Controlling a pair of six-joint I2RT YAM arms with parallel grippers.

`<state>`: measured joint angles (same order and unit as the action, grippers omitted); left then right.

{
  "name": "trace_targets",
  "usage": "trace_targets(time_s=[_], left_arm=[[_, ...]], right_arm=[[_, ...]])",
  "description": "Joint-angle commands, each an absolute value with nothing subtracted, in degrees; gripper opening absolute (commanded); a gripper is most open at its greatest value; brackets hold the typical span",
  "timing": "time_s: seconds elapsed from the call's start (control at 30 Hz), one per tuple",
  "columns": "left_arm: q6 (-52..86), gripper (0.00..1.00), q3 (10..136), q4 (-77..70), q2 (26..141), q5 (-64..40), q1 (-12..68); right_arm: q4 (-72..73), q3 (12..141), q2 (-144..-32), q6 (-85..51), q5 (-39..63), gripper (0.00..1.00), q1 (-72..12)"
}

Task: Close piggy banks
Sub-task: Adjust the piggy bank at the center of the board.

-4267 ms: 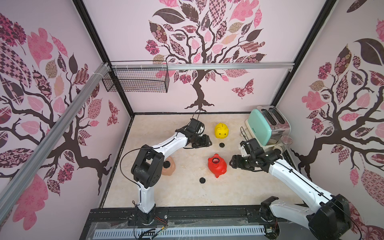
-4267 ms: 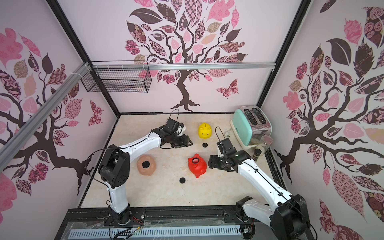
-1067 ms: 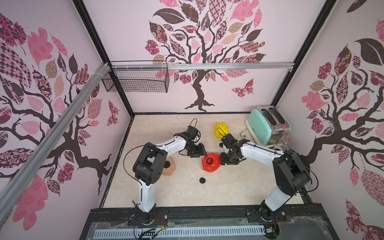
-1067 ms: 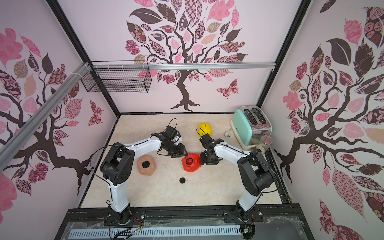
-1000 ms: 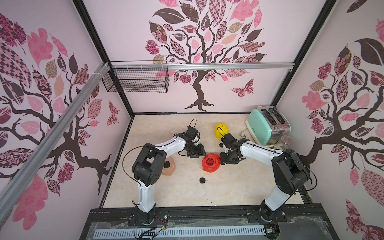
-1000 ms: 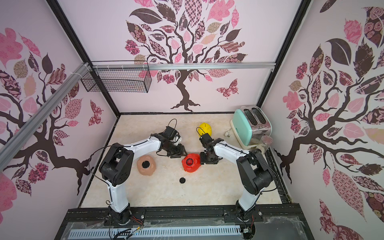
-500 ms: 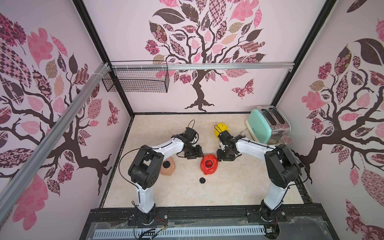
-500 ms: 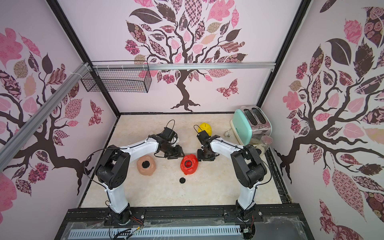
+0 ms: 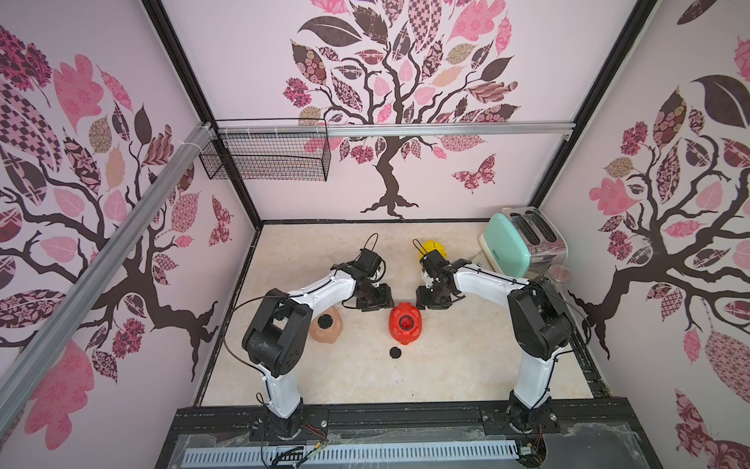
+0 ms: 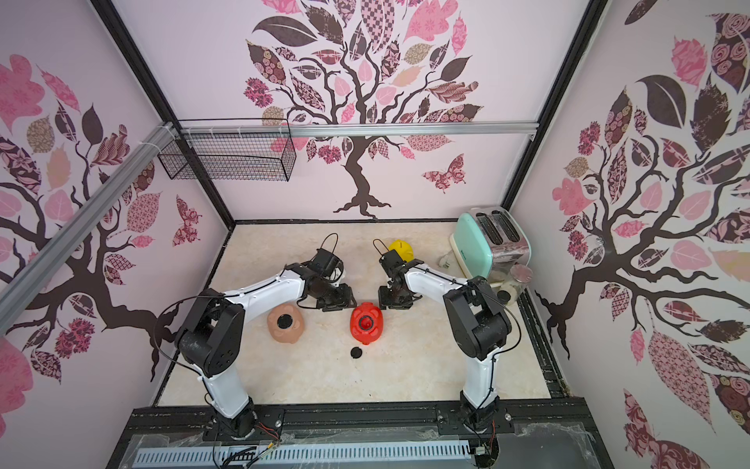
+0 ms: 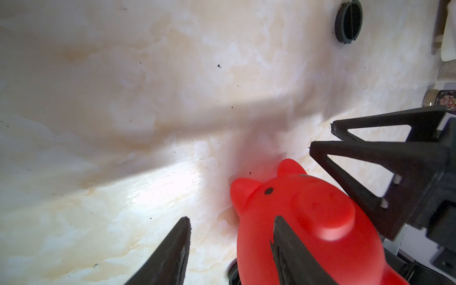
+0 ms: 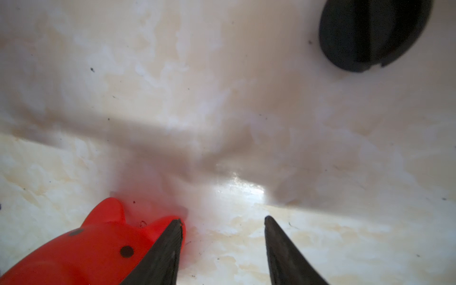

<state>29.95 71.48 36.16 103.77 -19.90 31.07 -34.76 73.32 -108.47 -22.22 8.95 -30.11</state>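
Marble-look table (image 9: 337,377), tree-print walls all round. Three piggy banks out.

Red piggy bank (image 9: 406,323) (image 10: 366,323): middle of the table, on its back, round belly opening facing up. Both wrist views show its ears down against the table (image 11: 308,209) (image 12: 98,246).

Peach-pink piggy bank (image 9: 332,333): left of the red one and well apart from it, also belly up, partly behind the left arm's elbow. Dark round patch at the belly; plug or bare hole, cannot tell.

Yellow piggy bank (image 9: 433,245): far side, half hidden behind the right wrist.

Left gripper (image 9: 375,301): low over the table, just beyond the red bank's far-left edge. Fingers parted in the left wrist view (image 11: 232,219). One finger crosses in front of the red body, the gap is mostly bare table, nothing clamped.

Right gripper (image 9: 432,301): mirrored spot at the red bank's far-right edge. Fingers parted (image 12: 223,220), one tip by a red ear, only table in the gap. Holding nothing.

The two grippers face each other, near but apart.

Black plug (image 9: 395,352): loose on the table, just on the near side of the red bank.

Ridged black disc (image 11: 348,21) in the left wrist view, and a blurred black disc (image 12: 370,32) looming in the right wrist view. Which plugs these are, cannot tell.

Mint-green toaster (image 9: 513,243): far right corner, with a jar (image 9: 559,273) beside it. Wire basket (image 9: 266,156): hung on the far wall, left.
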Motion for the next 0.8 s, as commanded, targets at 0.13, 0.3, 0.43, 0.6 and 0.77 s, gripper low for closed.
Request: trace_targets(time_s=[0.13,0.3,0.43,0.6,0.77], left_arm=[[29.01,0.57,70.40,37.71,101.80,-18.37,30.35],[28.83,0.57,71.16,38.49,101.33,-17.85,29.80],[28.65,0.57,72.45,39.43,100.90,-17.39,29.40],[28.22,0.57,73.89,41.15,98.74,-16.31,28.61],[27.44,0.57,75.12,43.59,95.10,-15.44,27.87]], right_arm=[[-36.62,77.72,-110.57,-21.80,9.69,0.56,-31.55],[-37.24,78.41,-110.37,-21.56,7.82,0.57,-31.55],[-37.96,78.66,-108.65,-21.62,5.46,0.57,-31.50],[-38.75,78.77,-104.76,-21.53,2.66,0.57,-31.46],[-39.59,77.82,-99.98,-21.79,2.14,0.57,-31.46]])
